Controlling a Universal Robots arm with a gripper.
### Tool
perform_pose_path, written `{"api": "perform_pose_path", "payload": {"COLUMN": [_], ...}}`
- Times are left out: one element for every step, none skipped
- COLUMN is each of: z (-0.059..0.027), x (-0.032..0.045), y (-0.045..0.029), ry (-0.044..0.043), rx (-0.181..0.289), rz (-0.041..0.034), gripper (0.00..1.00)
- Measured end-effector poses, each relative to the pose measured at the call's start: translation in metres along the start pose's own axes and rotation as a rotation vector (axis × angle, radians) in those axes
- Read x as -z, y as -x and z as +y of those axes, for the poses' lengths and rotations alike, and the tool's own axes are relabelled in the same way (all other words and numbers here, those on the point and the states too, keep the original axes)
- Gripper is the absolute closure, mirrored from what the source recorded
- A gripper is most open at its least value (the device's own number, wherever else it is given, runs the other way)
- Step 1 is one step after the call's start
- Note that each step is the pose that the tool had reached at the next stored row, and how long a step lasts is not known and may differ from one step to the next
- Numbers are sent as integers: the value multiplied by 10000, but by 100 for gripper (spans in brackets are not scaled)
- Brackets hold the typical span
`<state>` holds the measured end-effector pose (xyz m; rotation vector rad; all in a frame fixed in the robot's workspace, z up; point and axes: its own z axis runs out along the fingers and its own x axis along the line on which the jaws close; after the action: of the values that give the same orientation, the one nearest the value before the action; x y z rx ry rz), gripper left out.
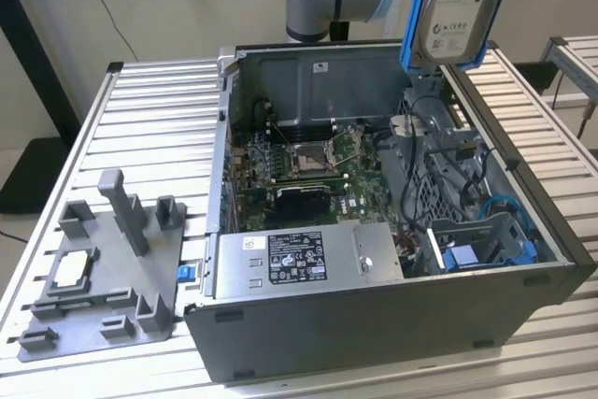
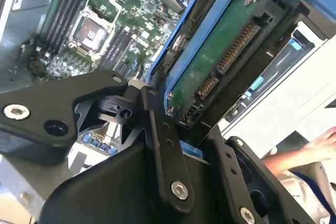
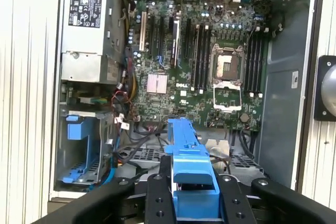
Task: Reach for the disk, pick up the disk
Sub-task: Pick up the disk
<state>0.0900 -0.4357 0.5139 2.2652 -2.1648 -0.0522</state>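
Observation:
The disk point(image 1: 458, 16) hangs upright in the air above the far right corner of the open computer case, label side facing the exterior view, with its blue bracket along the edges. In the second wrist view my gripper point(image 2: 189, 135) is shut on the disk point(image 2: 220, 56), whose green circuit board and connector face the camera. My black fingers point(image 2: 157, 140) clamp the blue bracket. In the first wrist view the disk's blue bracket point(image 3: 186, 150) stands edge-on between my gripper point(image 3: 193, 198) fingers, well above the motherboard.
The open grey case point(image 1: 374, 324) lies on a slatted metal table, with the motherboard point(image 1: 308, 161), a power supply point(image 1: 299, 259) and an empty blue bay point(image 1: 476, 254) inside. A grey fixture point(image 1: 112, 268) holding a small silver chip point(image 1: 75, 273) sits at the exterior view's left. A person's hand point(image 2: 320, 145) is nearby.

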Motion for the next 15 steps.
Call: {"api": "perform_pose_path", "payload": {"z": [1,2,4,5,6,7,8,9,10,11,13,14,15,16,18], "x": [0,1,1,2,2,2,3,3,4,4,4,4,5,5,6], "y": [-26,-51,-75,-101,-124,-150,-173,-197,-222,-250,-276,-302,-328,-355,-383], "ry": [2,2,3,5,7,9,11,12,13,14,15,16,16,17,17], "rx": [0,-1,-2,-2,-2,-3,-3,-3,-4,-4,-5,-4,-5,-5,-6], "rz": [0,1,0,0,0,0,1,-1,-1,0,-1,-1,-2,-1,0], "gripper": [100,100,100,100,100,100,100,100,100,100,100,100,100,100,100]}}
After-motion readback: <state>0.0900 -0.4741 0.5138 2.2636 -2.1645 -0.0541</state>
